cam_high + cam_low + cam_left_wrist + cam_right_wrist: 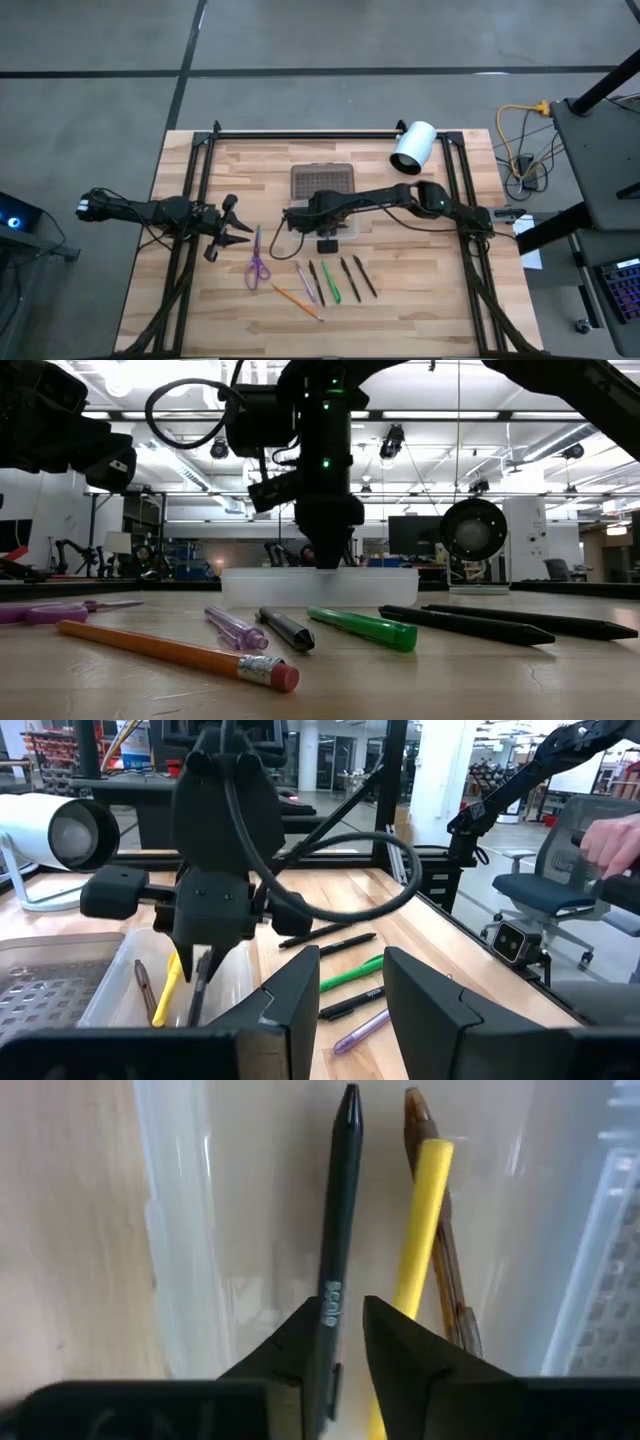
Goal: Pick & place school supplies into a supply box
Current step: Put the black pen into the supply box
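Releasing a black pen (340, 1210) into the supply box (120, 982), the right gripper (345, 1325) spreads slightly; next it closes on the pen again.

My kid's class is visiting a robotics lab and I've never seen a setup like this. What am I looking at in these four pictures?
Two dark robot arms work at a wooden table, tidying school supplies into a clear supply box.

One picture looks straight down, one looks level across the tabletop, and two come from cameras on the arms' wrists.

The right gripper is over the box, a black pen between its jaws, which look slightly parted. A yellow pencil and a brown pen already lie inside.

The left gripper waits at the table's left, jaws open and empty.

Still on the table: purple scissors, an orange pencil, a purple pen, a green pen and three dark pens. The white cylinder at the back is not part of the job.
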Robot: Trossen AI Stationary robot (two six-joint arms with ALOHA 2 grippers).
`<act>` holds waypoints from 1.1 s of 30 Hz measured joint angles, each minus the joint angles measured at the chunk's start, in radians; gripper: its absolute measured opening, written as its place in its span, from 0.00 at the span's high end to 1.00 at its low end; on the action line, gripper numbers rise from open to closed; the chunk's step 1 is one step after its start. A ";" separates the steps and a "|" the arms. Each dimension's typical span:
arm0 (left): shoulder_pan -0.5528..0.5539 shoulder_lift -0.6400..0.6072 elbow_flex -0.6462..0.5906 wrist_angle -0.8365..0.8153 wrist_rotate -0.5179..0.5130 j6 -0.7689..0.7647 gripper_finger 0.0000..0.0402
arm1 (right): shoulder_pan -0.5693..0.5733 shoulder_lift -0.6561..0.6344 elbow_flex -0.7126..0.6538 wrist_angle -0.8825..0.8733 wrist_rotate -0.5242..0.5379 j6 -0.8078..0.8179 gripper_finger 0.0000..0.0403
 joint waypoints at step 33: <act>0.000 0.000 0.000 0.000 0.000 0.000 0.75 | 0.037 -0.003 0.173 -0.245 -0.003 0.323 0.82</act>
